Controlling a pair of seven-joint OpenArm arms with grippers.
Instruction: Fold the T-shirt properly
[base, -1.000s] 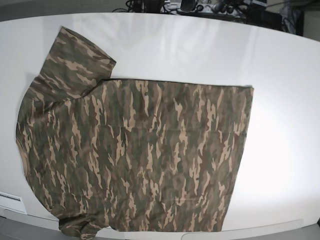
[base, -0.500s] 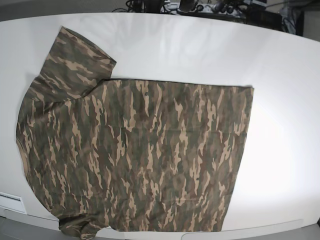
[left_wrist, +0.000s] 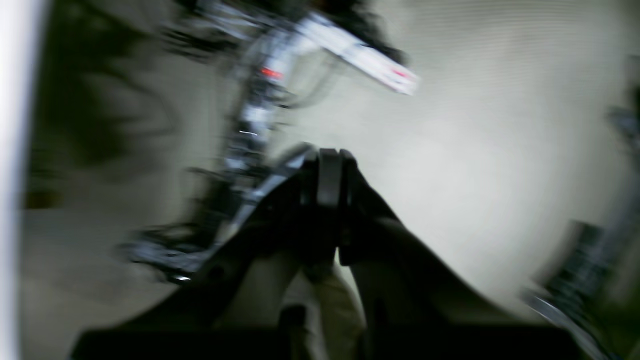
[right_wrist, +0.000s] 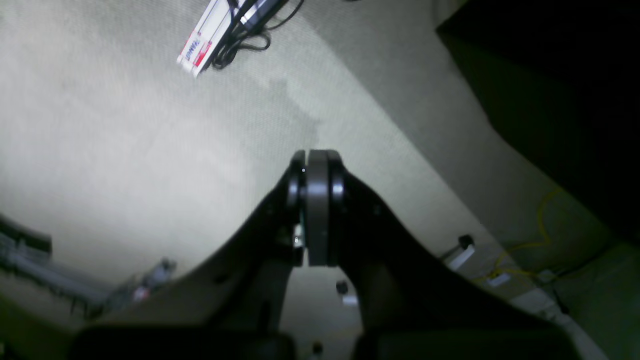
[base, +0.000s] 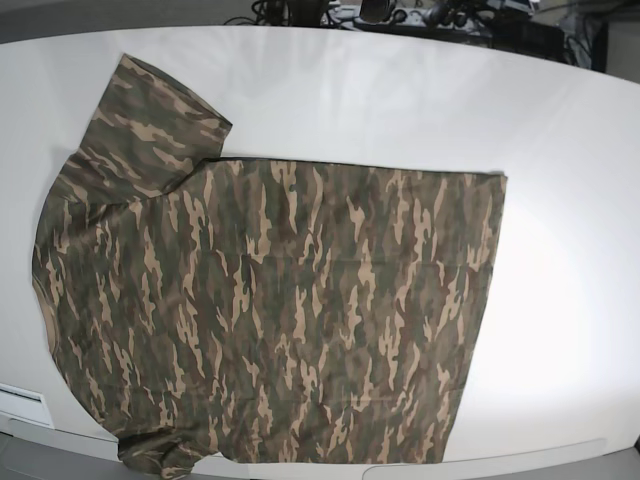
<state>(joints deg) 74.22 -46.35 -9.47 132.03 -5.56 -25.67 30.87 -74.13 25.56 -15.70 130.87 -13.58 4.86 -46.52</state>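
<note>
The T-shirt (base: 270, 310) lay flat on the white worktop (base: 560, 300), spread wide and not folded at all. Its near edge hung close to the front of the worktop. One sleeve (base: 155, 120) stuck out toward the far left corner. The bottom hem sat on the right side, and the neck end was at the left.

No arm showed over the worktop. The left gripper (left_wrist: 330, 175) was clenched tight and held nothing. Its picture was smeared, so it was likely moving. The right gripper (right_wrist: 316, 200) was clenched too, with nothing in it. Both pointed down at a pale floor (right_wrist: 125, 140) with some cables (right_wrist: 250, 25) and a white strip (right_wrist: 200, 42) on it, away from the shirt.

The folding had not begun, I think. To do the first fold well, both grippers should open up, come in over the cloth, and pinch one long edge at two spots. Then they should lift together and lay it over evenly, so no lumps form.

There were no boxes or bins to see. Far back, dark gear (base: 420, 15) sat behind the worktop.
</note>
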